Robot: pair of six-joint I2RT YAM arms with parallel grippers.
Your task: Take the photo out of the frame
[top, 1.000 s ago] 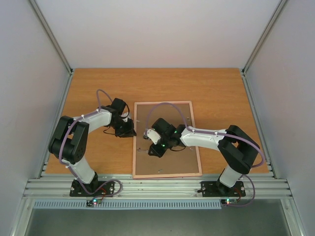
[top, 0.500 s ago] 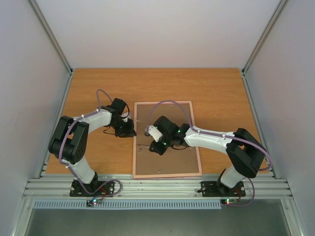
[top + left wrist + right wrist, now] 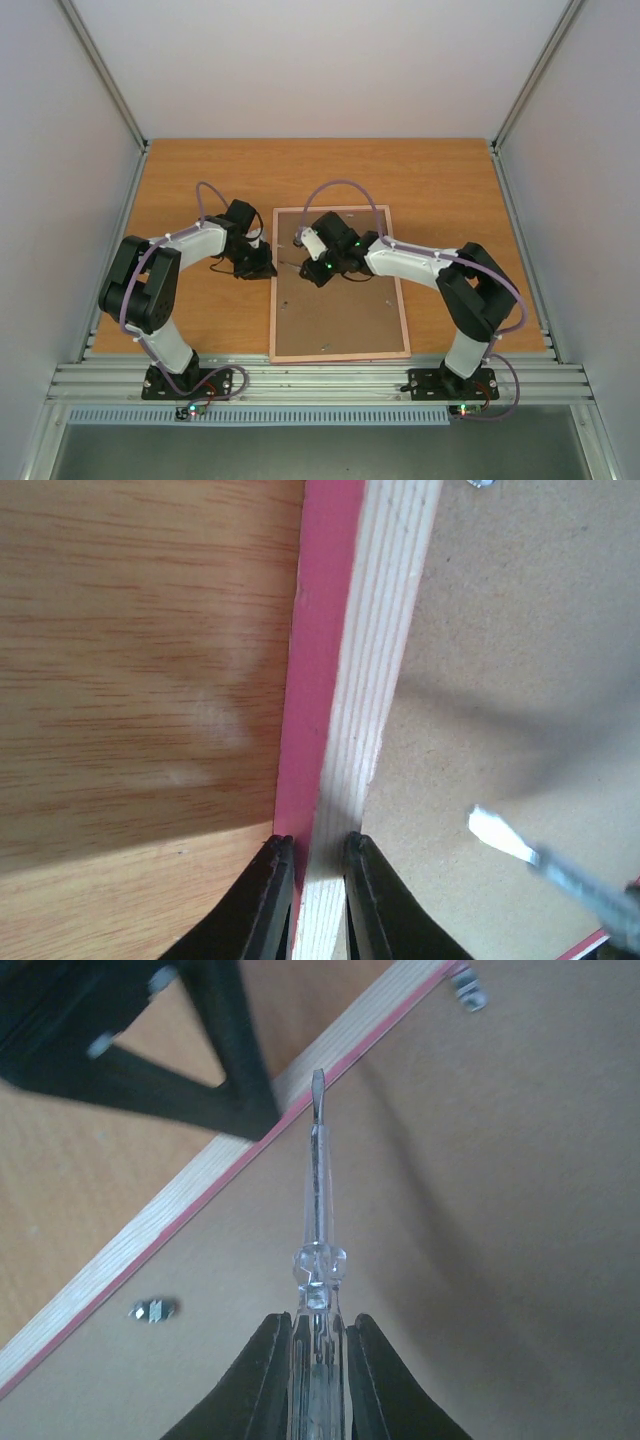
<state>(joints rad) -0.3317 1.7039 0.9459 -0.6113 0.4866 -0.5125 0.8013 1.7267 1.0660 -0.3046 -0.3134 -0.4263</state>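
Observation:
The frame (image 3: 340,320) lies face down on the table, its brown back board (image 3: 520,680) up inside a pale wood rim (image 3: 385,650) with a pink outer side. The photo is hidden under the board. My left gripper (image 3: 262,268) (image 3: 318,842) is shut on the frame's left rim, one finger outside and one on the board side. My right gripper (image 3: 308,268) (image 3: 318,1322) is shut on a clear-handled screwdriver (image 3: 318,1200). Its flat tip (image 3: 316,1080) (image 3: 500,835) hovers at the board's left edge, right beside the left gripper's fingers (image 3: 230,1060).
Small metal holding tabs (image 3: 153,1310) (image 3: 467,985) sit on the back board near the rim. The wooden table (image 3: 200,180) is walled by white panels, with an aluminium rail (image 3: 320,380) at the near edge.
The right arm has carried the screwdriver from the tab at the back board's left edge away from the bases, toward the upper left rim. The left gripper has kept its hold on the rim.

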